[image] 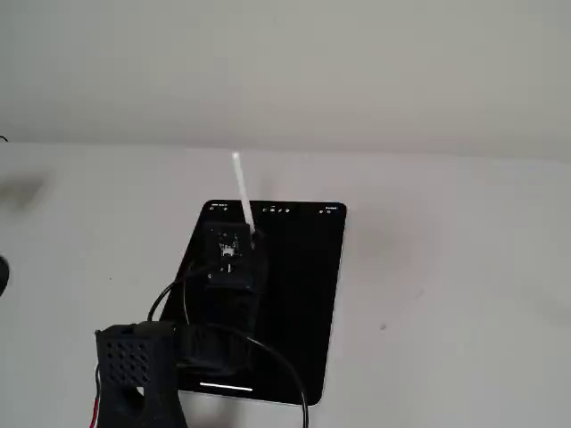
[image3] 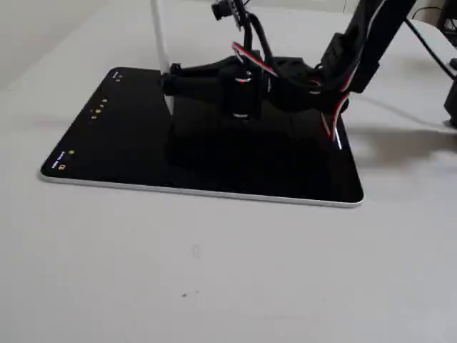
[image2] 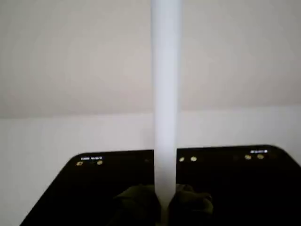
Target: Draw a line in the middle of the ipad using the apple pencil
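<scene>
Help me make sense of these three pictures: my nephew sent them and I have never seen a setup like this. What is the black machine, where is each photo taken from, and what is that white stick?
The black machine is a small robot arm with a two-finger gripper at its end. One fixed view looks down from behind the arm; the other fixed view stands low beside the table. The wrist view comes from a camera riding on the arm itself, so the stick fills its middle.

On the pale table lies an iPad, flat, its screen dark with small icons along one edge. The white stick is an Apple Pencil. The gripper holds it close to upright over the screen. Whether its tip touches the glass cannot be told, and no drawn line shows.
</scene>
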Robot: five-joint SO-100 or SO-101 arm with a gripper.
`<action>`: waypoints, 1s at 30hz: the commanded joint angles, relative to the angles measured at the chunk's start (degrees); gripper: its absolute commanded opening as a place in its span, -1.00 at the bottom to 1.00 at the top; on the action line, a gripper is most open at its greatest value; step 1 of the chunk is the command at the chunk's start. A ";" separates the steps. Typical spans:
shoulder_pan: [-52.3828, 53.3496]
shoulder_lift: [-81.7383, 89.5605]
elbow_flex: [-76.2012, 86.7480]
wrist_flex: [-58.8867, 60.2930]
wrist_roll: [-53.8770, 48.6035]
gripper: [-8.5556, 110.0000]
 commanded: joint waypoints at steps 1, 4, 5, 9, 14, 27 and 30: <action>0.62 0.44 -3.25 0.09 -0.79 -0.86; 0.53 0.00 -3.25 0.09 -0.88 -0.86; 0.44 -0.18 -3.25 0.09 -1.05 -0.86; 0.26 -1.23 -3.25 -0.53 -1.85 -0.86; 0.26 -2.02 -3.25 -1.14 -2.29 -0.86; -0.35 -2.99 0.44 -5.45 -4.39 -0.86; -0.26 -1.41 3.16 -6.24 -4.13 -0.86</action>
